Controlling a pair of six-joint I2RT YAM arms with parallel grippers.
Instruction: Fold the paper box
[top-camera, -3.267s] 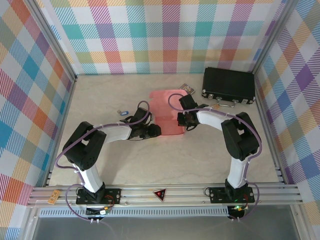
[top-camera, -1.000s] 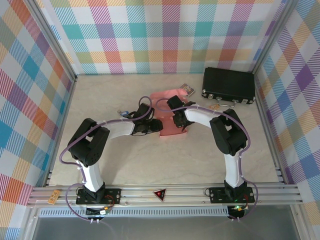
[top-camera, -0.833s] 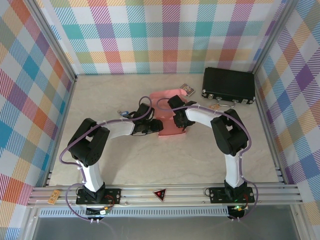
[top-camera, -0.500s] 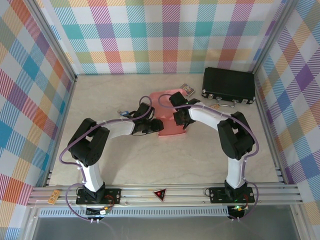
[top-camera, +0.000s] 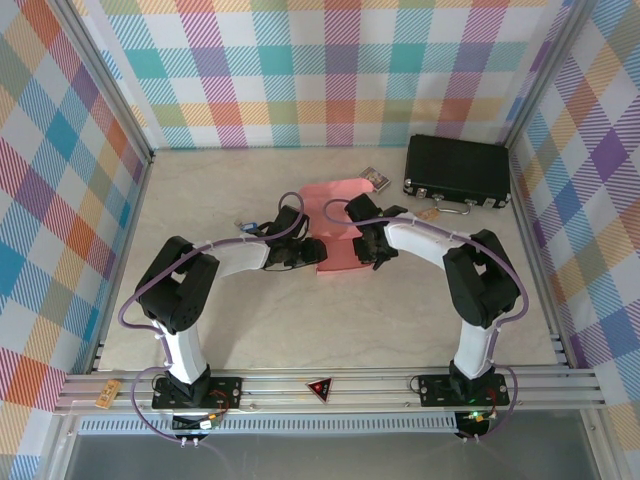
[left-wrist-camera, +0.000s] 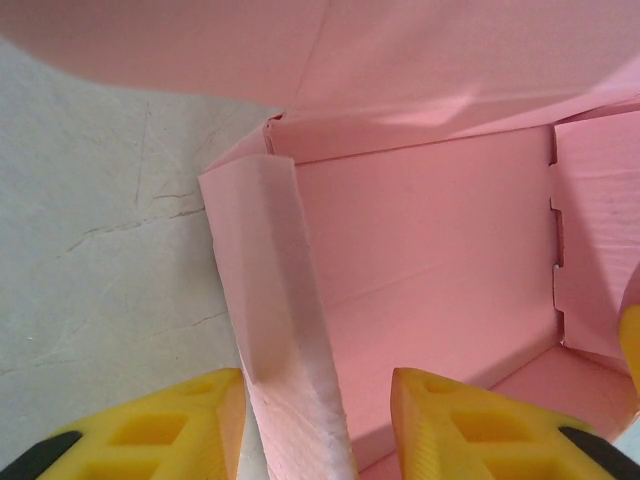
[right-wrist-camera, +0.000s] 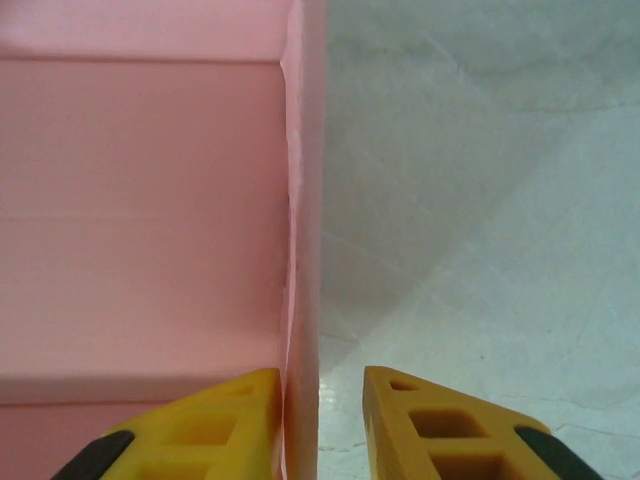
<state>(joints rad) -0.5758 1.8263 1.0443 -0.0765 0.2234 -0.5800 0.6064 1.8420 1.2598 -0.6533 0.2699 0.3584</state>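
Two sets of fingers straddle opposite raised side walls of the paper box (top-camera: 340, 225) left of the black case (top-camera: 457, 170), left gripper (left-wrist-camera: 315, 425) and right gripper (right-wrist-camera: 320, 420) each around one, so tucking those walls inward likely comes next.

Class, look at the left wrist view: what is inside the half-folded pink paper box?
The paper box shows only its own bare pink floor and raised walls; nothing lies in it. The near corner is covered by the yellow fingers.
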